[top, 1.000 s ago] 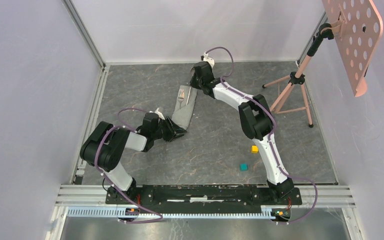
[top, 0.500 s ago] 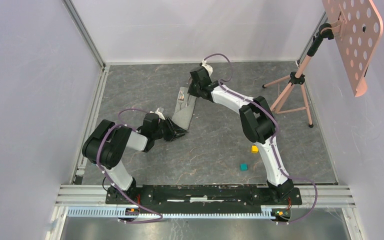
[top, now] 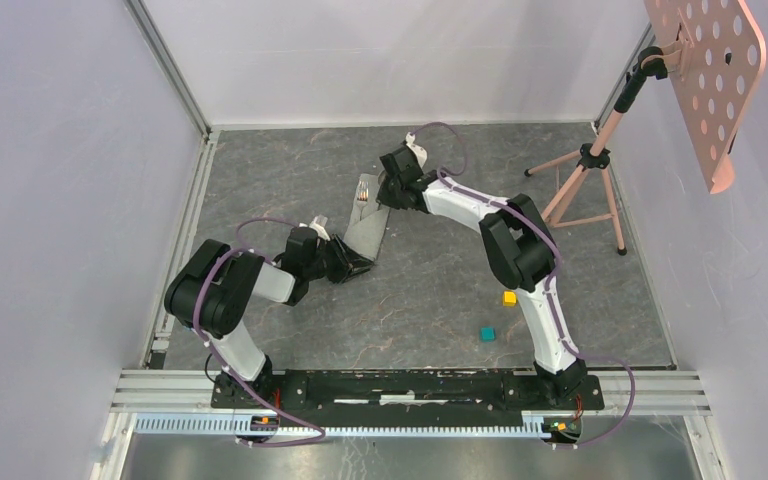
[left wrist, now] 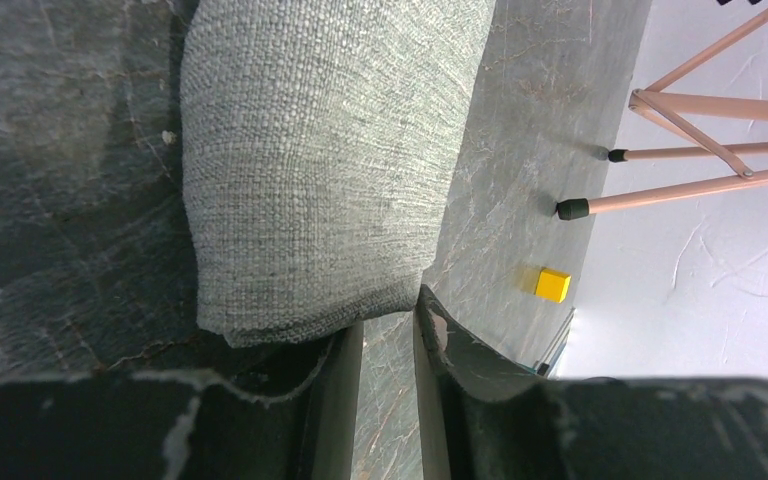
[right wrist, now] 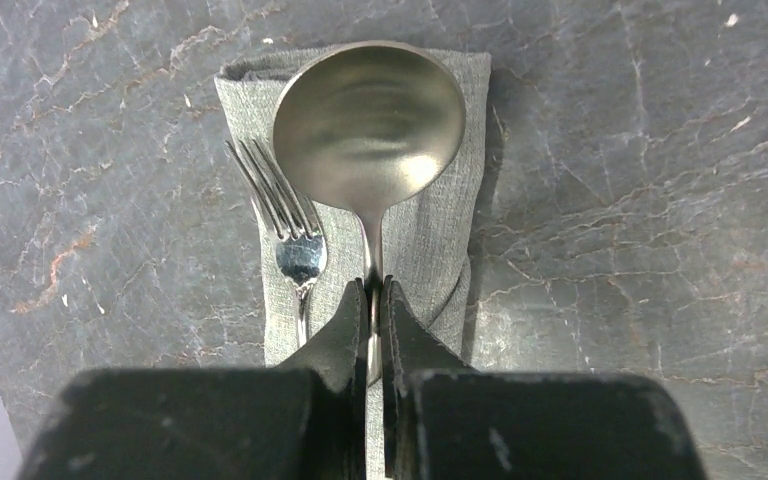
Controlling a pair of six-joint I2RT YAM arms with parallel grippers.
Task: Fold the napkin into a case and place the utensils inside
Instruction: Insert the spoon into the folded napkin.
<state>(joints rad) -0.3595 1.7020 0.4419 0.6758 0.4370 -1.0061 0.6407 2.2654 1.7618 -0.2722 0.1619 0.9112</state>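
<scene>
The grey-green napkin point(top: 368, 228) lies folded into a narrow strip, and it also shows in the left wrist view point(left wrist: 320, 170) and the right wrist view point(right wrist: 445, 250). The fork point(right wrist: 295, 235) lies on its far end, tines short of the cloth's far edge. My right gripper point(right wrist: 373, 300) is shut on the spoon's handle, and the spoon point(right wrist: 368, 125) hangs bowl-out over that same end, beside the fork. In the top view the right gripper point(top: 380, 195) is over the far end. My left gripper point(left wrist: 388, 330) sits at the near end, jaws a narrow gap apart, with bare floor between them and the cloth edge against its fingertips.
A yellow cube point(top: 509, 298) and a teal cube point(top: 487, 334) lie on the floor to the right of the napkin; the yellow cube also shows in the left wrist view point(left wrist: 552, 284). A pink tripod stand point(top: 590, 165) holding a perforated board point(top: 705, 70) stands at the back right. Walls enclose the floor.
My right gripper has shifted a little nearer with the spoon, bringing it over the napkin's far end. The left arm and the napkin have stayed put.
</scene>
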